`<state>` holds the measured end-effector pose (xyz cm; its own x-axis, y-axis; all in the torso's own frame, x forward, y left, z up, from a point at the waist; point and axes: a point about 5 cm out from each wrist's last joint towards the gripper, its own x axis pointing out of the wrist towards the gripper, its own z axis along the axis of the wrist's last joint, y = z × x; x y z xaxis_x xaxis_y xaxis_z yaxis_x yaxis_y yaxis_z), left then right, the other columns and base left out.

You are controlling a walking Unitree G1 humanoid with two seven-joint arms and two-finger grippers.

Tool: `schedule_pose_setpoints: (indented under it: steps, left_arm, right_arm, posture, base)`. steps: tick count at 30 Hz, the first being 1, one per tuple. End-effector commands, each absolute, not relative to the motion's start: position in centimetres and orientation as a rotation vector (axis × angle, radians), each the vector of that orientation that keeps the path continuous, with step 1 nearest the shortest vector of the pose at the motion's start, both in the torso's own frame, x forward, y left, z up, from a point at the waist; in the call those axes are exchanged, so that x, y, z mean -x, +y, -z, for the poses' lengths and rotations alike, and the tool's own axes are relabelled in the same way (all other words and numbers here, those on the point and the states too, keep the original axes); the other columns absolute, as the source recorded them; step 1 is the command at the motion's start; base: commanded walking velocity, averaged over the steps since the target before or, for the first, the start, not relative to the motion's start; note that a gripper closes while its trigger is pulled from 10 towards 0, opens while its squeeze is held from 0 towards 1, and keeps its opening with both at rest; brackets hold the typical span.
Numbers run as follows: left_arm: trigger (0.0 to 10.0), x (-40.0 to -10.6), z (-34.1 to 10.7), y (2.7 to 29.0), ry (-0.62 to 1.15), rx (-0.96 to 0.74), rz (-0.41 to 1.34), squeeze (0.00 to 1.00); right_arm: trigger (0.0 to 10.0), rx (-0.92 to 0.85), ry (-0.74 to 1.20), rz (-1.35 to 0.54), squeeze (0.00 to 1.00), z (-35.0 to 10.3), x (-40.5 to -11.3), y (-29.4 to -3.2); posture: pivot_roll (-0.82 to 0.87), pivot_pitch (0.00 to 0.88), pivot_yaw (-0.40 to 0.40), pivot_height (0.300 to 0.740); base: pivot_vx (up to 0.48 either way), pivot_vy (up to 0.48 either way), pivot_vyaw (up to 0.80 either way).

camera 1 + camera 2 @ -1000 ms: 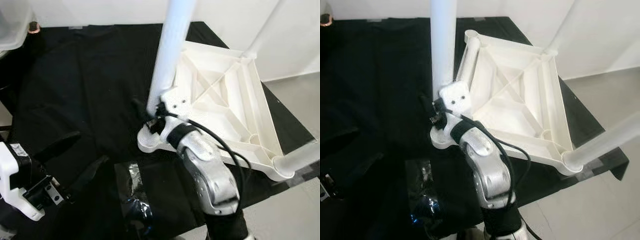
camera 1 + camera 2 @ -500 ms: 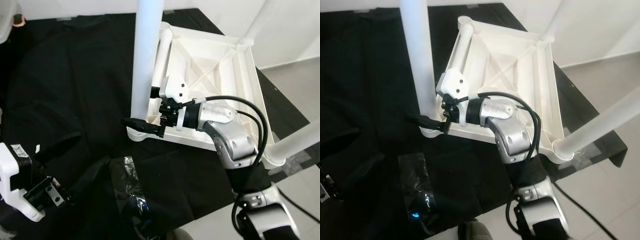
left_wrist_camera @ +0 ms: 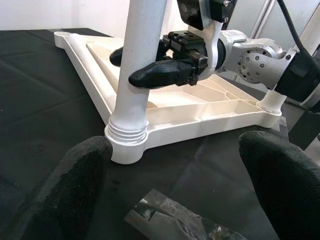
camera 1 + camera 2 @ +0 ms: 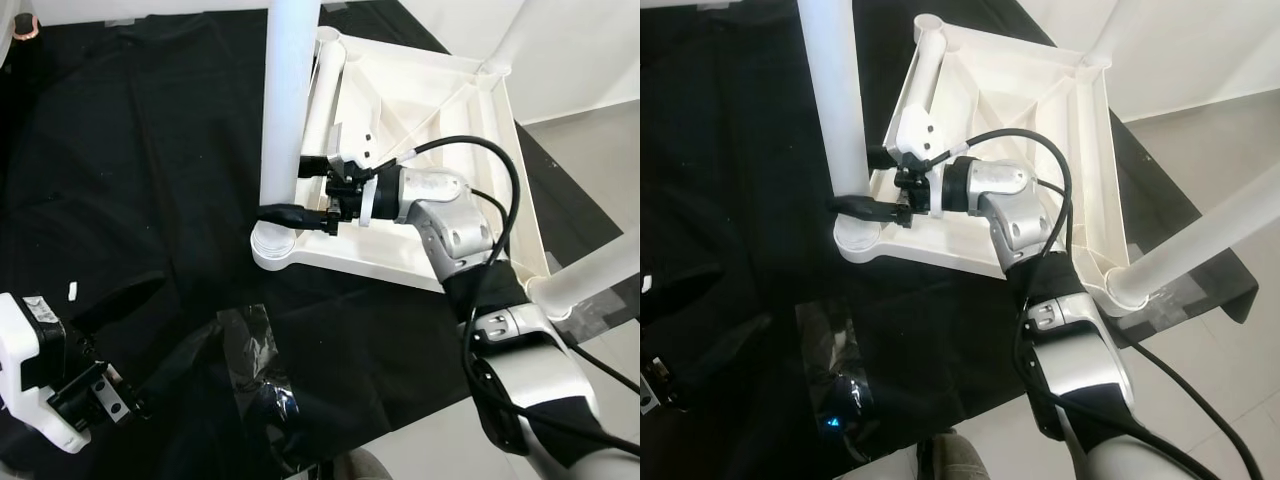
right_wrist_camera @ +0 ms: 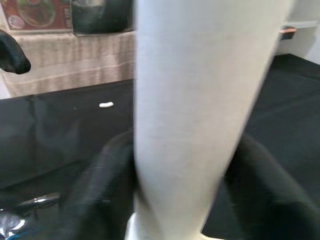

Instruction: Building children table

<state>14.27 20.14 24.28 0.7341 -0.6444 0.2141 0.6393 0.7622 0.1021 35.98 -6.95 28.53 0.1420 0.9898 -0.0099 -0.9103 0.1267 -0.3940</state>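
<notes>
White plastic leg, upper centre of frame, was clamped between my right gripper fingers to twist it into the tabletop socket, my left gripper open, idle

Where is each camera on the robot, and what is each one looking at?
Eye views: on the head, looking down at the upturned table on black cloth; the right arm shows.
Left wrist view: low on the left arm, facing the leg; left gripper frames it.
Right wrist view: right gripper around the leg.
All share the leg and the right gripper.
</notes>
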Motion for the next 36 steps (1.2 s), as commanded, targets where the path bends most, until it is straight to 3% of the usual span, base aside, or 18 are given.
schedule_pose_setpoints:
  steps: [1, 8, 12, 13, 14, 15, 16, 17, 28, 29, 30, 31, 32, 33, 36]
  left_arm:
    - [10.0, -13.9, -24.3, 20.0, -0.231, -0.026, 0.713, 0.00]
    - [10.0, -14.0, -24.3, 19.9, -0.232, -0.023, 0.716, 0.00]
    - [10.0, -14.0, -24.2, 19.9, -0.232, -0.023, 0.716, 0.00]
    - [10.0, -14.0, -24.1, 20.1, -0.230, -0.023, 0.715, 0.00]
    - [10.0, -14.1, -24.1, 20.1, -0.230, -0.024, 0.715, 0.00]
    - [10.0, -14.2, -24.1, 20.2, -0.231, -0.024, 0.719, 0.00]
    - [10.0, -14.2, -24.1, 20.2, -0.231, -0.024, 0.719, 0.00]
    - [10.0, -14.5, -24.1, 20.1, -0.237, -0.019, 0.729, 0.00]
    - [10.0, -15.2, -24.1, 19.8, -0.249, -0.015, 0.755, 0.00]
    - [10.0, -15.2, -24.1, 19.8, -0.250, -0.016, 0.756, 0.00]
    - [10.0, -15.2, -24.1, 19.8, -0.250, -0.016, 0.756, 0.00]
    - [10.0, -15.2, -24.1, 19.8, -0.250, -0.016, 0.758, 0.00]
    - [10.0, -15.2, -24.1, 19.8, -0.250, -0.016, 0.758, 0.00]
    - [10.0, -15.2, -24.2, 19.8, -0.251, -0.017, 0.760, 0.00]
    - [10.0, -15.2, -24.2, 19.7, -0.251, -0.016, 0.764, 0.00]
  right_arm:
    - [0.0, 0.317, -0.277, -1.407, 0.00, -28.0, -36.1, -7.5]
    - [0.0, 0.217, -0.264, -1.388, 0.00, -26.5, -35.7, -8.3]
    - [0.0, 0.130, -0.224, -1.237, 0.00, -23.7, -34.4, -7.1]
    - [0.0, 0.157, -0.085, -0.681, 0.00, -18.9, -31.9, -6.2]
    - [0.0, 0.173, -0.031, -0.458, 0.00, -17.7, -30.5, -6.9]
    - [0.0, 0.191, -0.015, -0.446, 0.00, -16.9, -28.6, -6.2]
    - [0.0, 0.191, -0.015, -0.446, 0.00, -16.9, -28.6, -6.2]
    - [0.0, 0.197, -0.036, -0.541, 0.00, -16.5, -27.2, -4.7]
    - [0.0, 0.158, -0.061, -0.565, 0.00, -16.9, -27.9, -4.1]
    - [5.4, 0.162, -0.047, -0.560, 0.00, -17.1, -27.6, -4.0]
    - [5.4, 0.162, -0.047, -0.560, 0.00, -17.1, -27.6, -4.0]
    - [10.0, 0.150, -0.046, -0.553, 0.00, -17.5, -27.6, -4.1]
    - [10.0, 0.150, -0.046, -0.553, 0.00, -17.5, -27.6, -4.1]
    - [10.0, 0.142, -0.069, -0.569, 1.00, -18.2, -27.7, -4.1]
    - [10.0, 0.082, -0.164, -0.652, 1.00, -20.9, -28.9, -4.5]
  posture:
    - [0.21, 0.333, -0.142, 0.740]
    - [0.19, 0.323, -0.143, 0.740]
    - [0.19, 0.317, -0.144, 0.740]
    - [0.17, 0.314, -0.142, 0.740]
    - [0.17, 0.314, -0.141, 0.740]
    - [0.18, 0.319, -0.131, 0.740]
    - [0.18, 0.319, -0.131, 0.740]
    - [0.17, 0.300, -0.116, 0.740]
    - [0.17, 0.279, -0.111, 0.740]
    - [0.17, 0.279, -0.111, 0.740]
    - [0.17, 0.279, -0.111, 0.740]
    - [0.17, 0.279, -0.109, 0.740]
    - [0.17, 0.279, -0.109, 0.740]
    - [0.18, 0.278, -0.109, 0.740]
    - [0.18, 0.282, -0.112, 0.740]
  base:
    - [0.000, 0.000, 0.00]
    - [0.000, 0.000, 0.00]
    - [0.000, 0.000, 0.00]
    - [0.000, 0.000, 0.00]
    - [0.000, 0.000, 0.00]
    - [0.000, 0.000, 0.00]
    - [0.000, 0.000, 0.00]
    - [0.000, 0.000, 0.00]
    - [0.000, 0.000, 0.00]
    - [0.000, 0.000, 0.00]
    - [0.000, 0.000, 0.00]
    - [0.000, 0.000, 0.00]
    - [0.000, 0.000, 0.00]
    - [0.000, 0.000, 0.00]
    - [0.000, 0.000, 0.00]
